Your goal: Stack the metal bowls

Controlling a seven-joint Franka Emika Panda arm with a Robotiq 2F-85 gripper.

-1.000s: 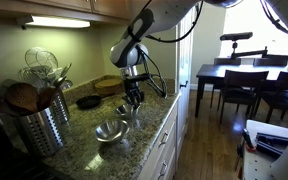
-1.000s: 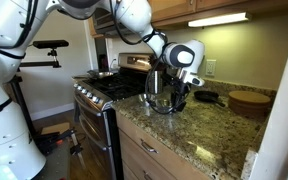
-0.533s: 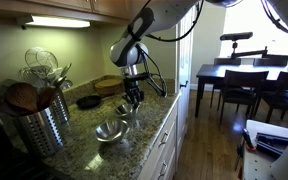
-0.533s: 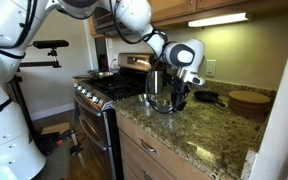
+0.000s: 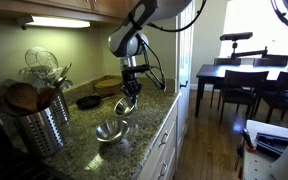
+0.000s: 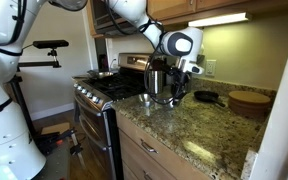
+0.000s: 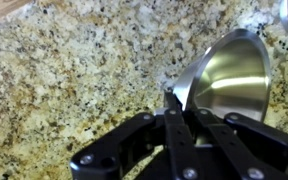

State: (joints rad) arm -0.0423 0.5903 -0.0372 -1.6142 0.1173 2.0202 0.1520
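One metal bowl (image 5: 109,130) rests upright on the granite counter (image 5: 84,150) near its front edge. My gripper (image 5: 128,93) hangs above and just behind it, shut on the rim of the second metal bowl (image 5: 123,106), which is held tilted and clear of the counter. In the wrist view my fingers (image 7: 174,98) pinch the rim of the held bowl (image 7: 229,72), whose shiny inside faces the camera. In an exterior view the gripper (image 6: 178,92) sits in front of the steel canister, and the held bowl is hard to make out there.
A tall perforated steel canister (image 5: 42,122) full of utensils stands at the counter's near end. A small black frying pan and a round wooden box (image 5: 109,85) lie behind the bowls. A stove (image 6: 106,92) adjoins the counter. A dining table with chairs (image 5: 246,85) stands beyond.
My gripper has risen from the counter with the bowl in it, and the bowl now hangs tilted in the air. The other bowl has not moved.
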